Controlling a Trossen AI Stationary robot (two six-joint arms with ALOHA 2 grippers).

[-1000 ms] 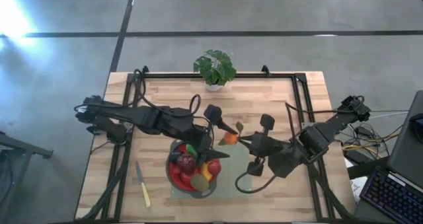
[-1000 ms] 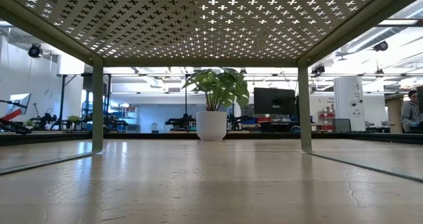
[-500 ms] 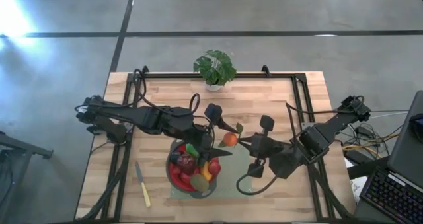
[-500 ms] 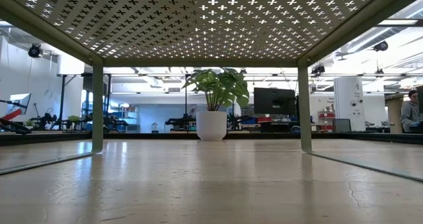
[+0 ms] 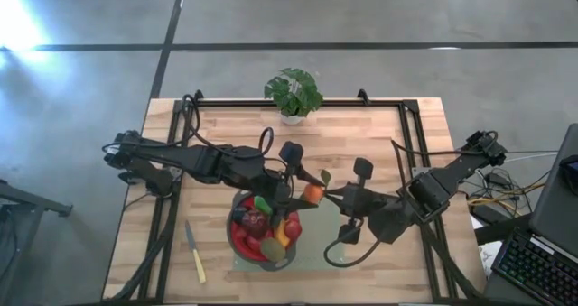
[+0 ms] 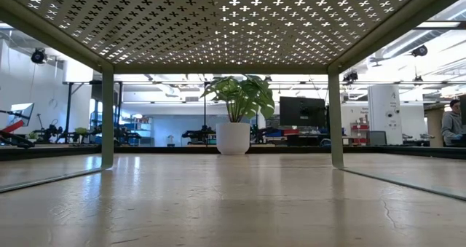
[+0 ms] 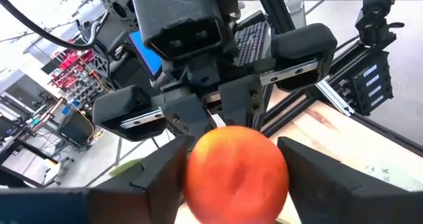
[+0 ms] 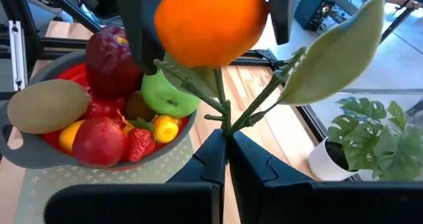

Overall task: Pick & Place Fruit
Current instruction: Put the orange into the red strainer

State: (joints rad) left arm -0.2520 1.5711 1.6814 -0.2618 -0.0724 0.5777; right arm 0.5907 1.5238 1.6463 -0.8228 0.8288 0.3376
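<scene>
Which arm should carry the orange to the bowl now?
Left. Its end effector brackets the orange right beside the bowl; the right end effector only pinches the stem.

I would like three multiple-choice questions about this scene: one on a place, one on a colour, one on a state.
1. Where is the knife?
A. On the table, beside the bowl
B. Inside the bowl
C. In a pincer

2. What colour is the round fruit held up above the table?
A. Green
B. Purple
C. Orange

3. How is the right pincer?
A. Wide open and empty
B. Shut on the fruit's green stem
C. Shut on the knife

Answers:
1 A: the high view shows it flat on the wood, apart from the bowl.
2 C: both wrist views show it orange, with the left pincer at it.
3 B: its own wrist view shows the fingers pressed together on the stem.
</scene>
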